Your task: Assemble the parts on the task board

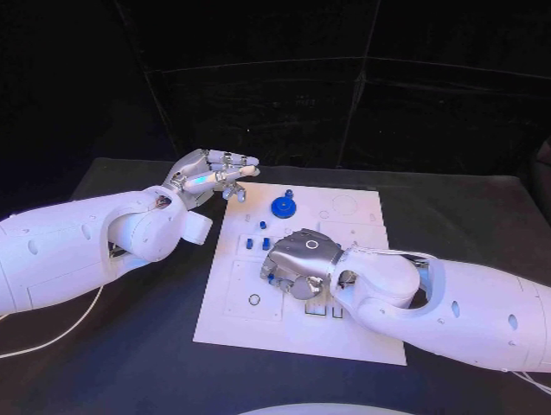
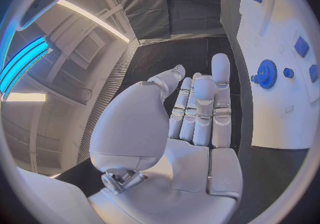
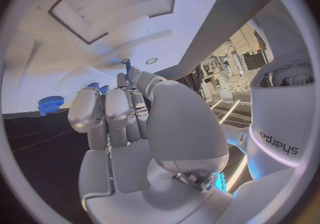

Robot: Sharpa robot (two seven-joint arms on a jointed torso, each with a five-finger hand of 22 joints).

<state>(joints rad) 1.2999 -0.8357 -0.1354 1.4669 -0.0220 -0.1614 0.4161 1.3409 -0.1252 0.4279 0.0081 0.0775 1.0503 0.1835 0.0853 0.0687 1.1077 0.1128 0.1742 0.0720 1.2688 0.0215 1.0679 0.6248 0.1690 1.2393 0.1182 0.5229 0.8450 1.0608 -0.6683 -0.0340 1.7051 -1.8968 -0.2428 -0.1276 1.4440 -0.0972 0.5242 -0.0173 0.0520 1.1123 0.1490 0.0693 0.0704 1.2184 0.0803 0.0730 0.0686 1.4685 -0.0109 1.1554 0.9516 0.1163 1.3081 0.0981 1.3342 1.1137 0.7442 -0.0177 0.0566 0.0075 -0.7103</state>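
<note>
Right hand (image 1: 303, 261) over task board (image 1: 356, 333) centre, pinching small blue peg (image 3: 127, 68). Left hand (image 1: 209, 177) at board's 11 o'clock corner, empty, fingers together. Blue gear (image 1: 284, 206) at 12 o'clock.

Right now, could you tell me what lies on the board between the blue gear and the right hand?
In the head view, small blue parts lie on the task board between the blue gear and the right hand.
</note>
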